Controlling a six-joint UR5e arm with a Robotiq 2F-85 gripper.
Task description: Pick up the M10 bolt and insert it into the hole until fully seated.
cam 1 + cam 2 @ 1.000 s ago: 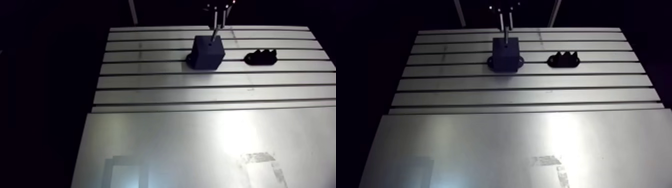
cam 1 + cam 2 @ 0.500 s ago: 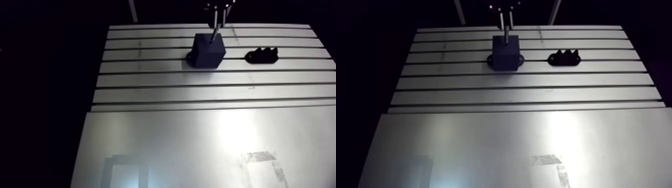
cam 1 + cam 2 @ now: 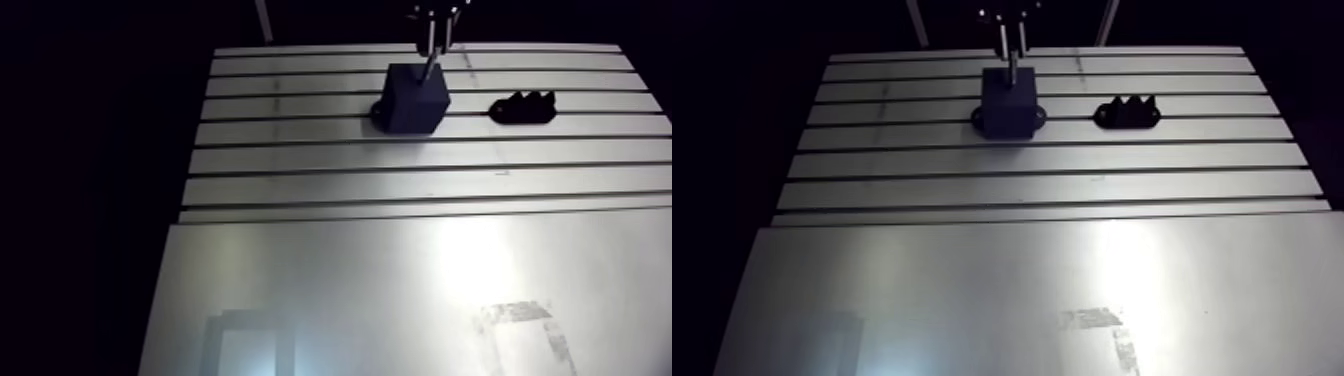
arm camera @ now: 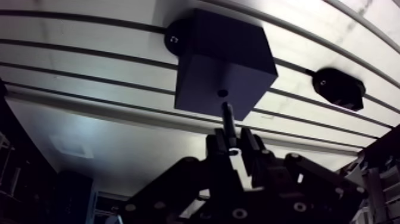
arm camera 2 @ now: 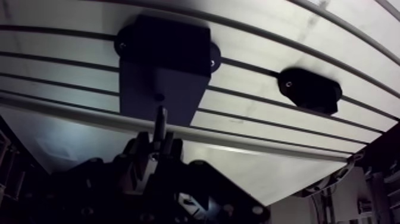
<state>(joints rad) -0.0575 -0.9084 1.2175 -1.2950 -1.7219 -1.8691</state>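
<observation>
Wrist view: pincer (image 4: 233, 143) pinches the bolt (image 4: 228, 117), tip seemingly near the hole (image 4: 222, 93) in the block (image 4: 223, 56).

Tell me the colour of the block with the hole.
The block is near black, slightly bluish; best in the wrist view.

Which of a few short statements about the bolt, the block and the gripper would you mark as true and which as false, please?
1. The gripper is holding the bolt between its fingers. True.
2. The bolt is fully seated in the hole. False: its shank shows outside the block, with the tip just short of the hole.
3. The block stands on the slotted table. True.
4. The dark holder sits on top of the block. False: it lies on the table beside the block, apart from it.
</observation>
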